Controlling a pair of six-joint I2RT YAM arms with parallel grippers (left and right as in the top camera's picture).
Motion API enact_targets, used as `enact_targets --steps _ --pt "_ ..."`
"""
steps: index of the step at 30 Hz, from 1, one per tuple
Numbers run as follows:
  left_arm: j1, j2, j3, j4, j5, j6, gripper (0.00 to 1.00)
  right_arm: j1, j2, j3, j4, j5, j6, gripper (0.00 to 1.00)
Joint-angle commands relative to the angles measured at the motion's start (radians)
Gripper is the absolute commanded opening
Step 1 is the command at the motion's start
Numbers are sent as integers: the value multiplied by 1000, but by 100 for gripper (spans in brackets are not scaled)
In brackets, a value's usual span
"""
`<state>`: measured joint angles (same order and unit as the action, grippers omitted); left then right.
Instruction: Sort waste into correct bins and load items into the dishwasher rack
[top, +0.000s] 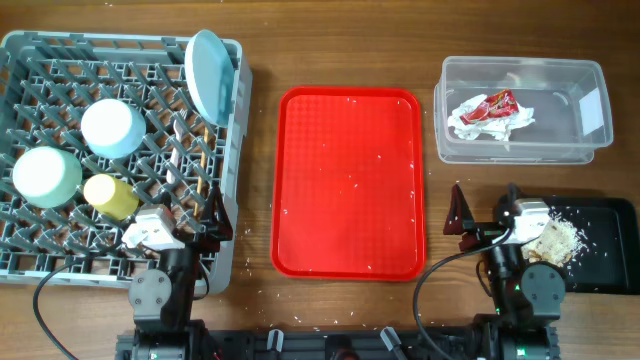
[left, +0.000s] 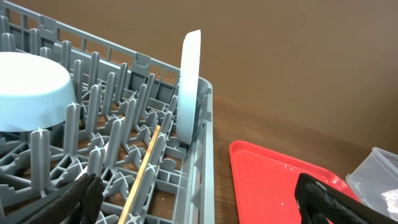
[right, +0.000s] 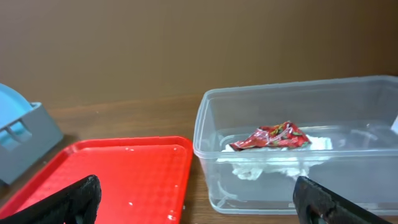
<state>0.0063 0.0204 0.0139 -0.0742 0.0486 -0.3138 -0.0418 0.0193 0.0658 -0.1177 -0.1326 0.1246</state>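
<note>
Wrapper (top: 490, 108) lies in the tub (top: 520, 156), scraps (top: 556, 240) on the black tray (top: 603, 272). We see plate (top: 208, 72), bowl (top: 112, 127) and cup (top: 110, 196) in the rack (top: 60, 250). Both jaws hang released, holding nothing.

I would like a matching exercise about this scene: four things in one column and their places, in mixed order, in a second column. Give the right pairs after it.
Things
1. light blue plate
2. red snack wrapper
3. rice scraps
4. red serving tray

Places
A. on the black tray
B. between the rack and the clear tub
C. standing on edge at the right side of the rack
D. inside the clear tub

Pairs: 1-C, 2-D, 3-A, 4-B
</note>
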Motion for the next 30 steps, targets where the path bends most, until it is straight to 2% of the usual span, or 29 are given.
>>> enact_targets --steps 1,14,19,23,30 --pt "-5 -7 -8 -1 -17 -8 100 5 -16 -9 0 35 -82 100" --pt "-5 -7 -8 -1 -16 -9 100 5 -16 -9 16 39 -98 100" --pt "-5 -7 -8 -1 -17 -9 100 5 -16 -10 174 34 -145 100" --pt "-5 -7 -8 -1 -17 -9 100 5 -16 -62 233 30 -147 100" --pt "-5 -7 -8 -1 -17 -9 100 5 -16 -61 121 39 -250 100"
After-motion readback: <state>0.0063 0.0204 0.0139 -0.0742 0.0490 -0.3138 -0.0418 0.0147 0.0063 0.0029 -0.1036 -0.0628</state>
